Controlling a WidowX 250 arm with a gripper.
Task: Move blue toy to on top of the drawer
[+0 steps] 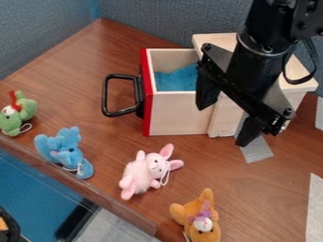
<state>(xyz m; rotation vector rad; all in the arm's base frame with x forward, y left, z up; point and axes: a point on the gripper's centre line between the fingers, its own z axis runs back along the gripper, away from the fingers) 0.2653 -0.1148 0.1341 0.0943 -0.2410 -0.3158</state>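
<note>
so the pincer (225, 123) is hanging down over the pale wooden cabinet (211, 39), and its two fingers are spread wide with nothing between them. the blue toy (66, 151) is well apart from it, down and way off to the left in the camera view, sitting on the brown table (88, 66) near the edge, with a white string loop at its lower part.

just left of the pincer there's the drawer (183, 116), pulled out of the cabinet, with a red front (148, 97) and a black handle (106, 97) poking out even further left. some blue stuff (180, 79) is inside it.

below the pincer and a bit left is a pink bunny (139, 175) on the table, and lower down, closer to the bottom of the view, an orange toy (182, 211) with a white and purple head. a green toy (26, 108) with a red bit is the farthest left, past the blue one. grey tape (258, 151) is stuck to the table just below the pincer's right-hand finger, as seen in the view.
</note>
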